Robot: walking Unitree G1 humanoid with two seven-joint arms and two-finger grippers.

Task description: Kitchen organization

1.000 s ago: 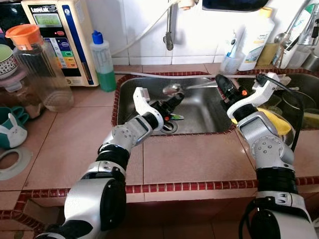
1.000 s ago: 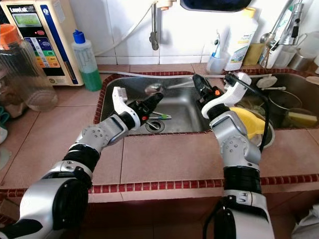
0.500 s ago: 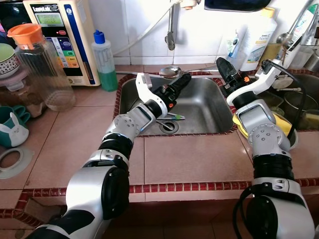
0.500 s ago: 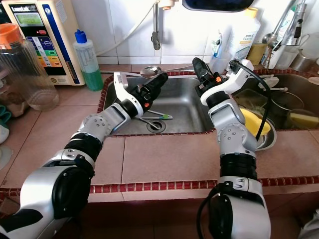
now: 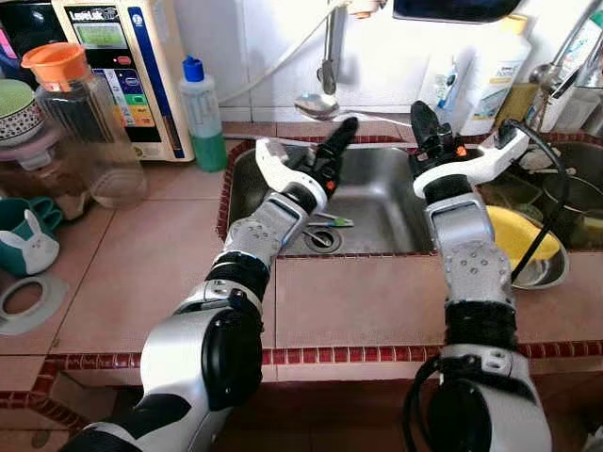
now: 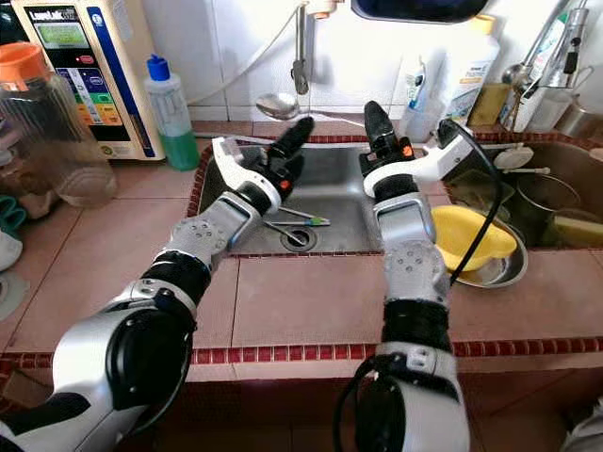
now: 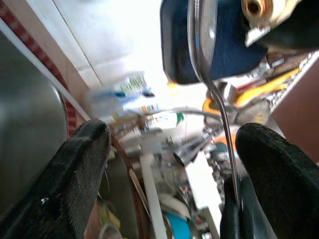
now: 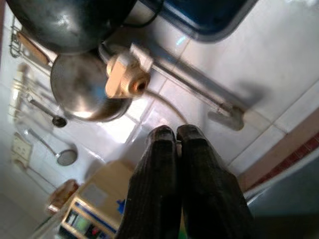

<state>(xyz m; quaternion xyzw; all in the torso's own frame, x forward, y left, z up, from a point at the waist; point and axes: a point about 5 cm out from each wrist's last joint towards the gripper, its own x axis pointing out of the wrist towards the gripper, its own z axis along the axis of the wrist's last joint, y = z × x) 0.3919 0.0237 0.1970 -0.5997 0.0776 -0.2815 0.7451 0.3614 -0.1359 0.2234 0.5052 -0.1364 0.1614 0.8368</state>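
Observation:
A long metal spoon [image 5: 316, 104] hangs level above the back rim of the steel sink [image 5: 377, 202], just under the tap [image 5: 327, 47]. Its thin handle runs across to my right gripper [image 5: 417, 115], which is shut on the handle's end; the right wrist view has those fingers [image 8: 164, 149] pressed together. My left gripper [image 5: 337, 141] is raised beside the spoon's bowl with its fingers [image 7: 79, 164] spread wide, open. The spoon [image 7: 202, 45] passes close to one of those fingers without being pinched.
A green-handled utensil [image 5: 330, 221] lies by the sink drain. A yellow bowl [image 5: 513, 235] sits in a metal bowl on the counter in front of the right basin. A green soap bottle [image 5: 203, 113], a water purifier [image 5: 113, 66] and an orange-lidded jar [image 5: 80, 122] stand at the left.
Both arms have risen from over the sink to above its back rim. The spoon has come up with them, from a little lower to just below the tap.

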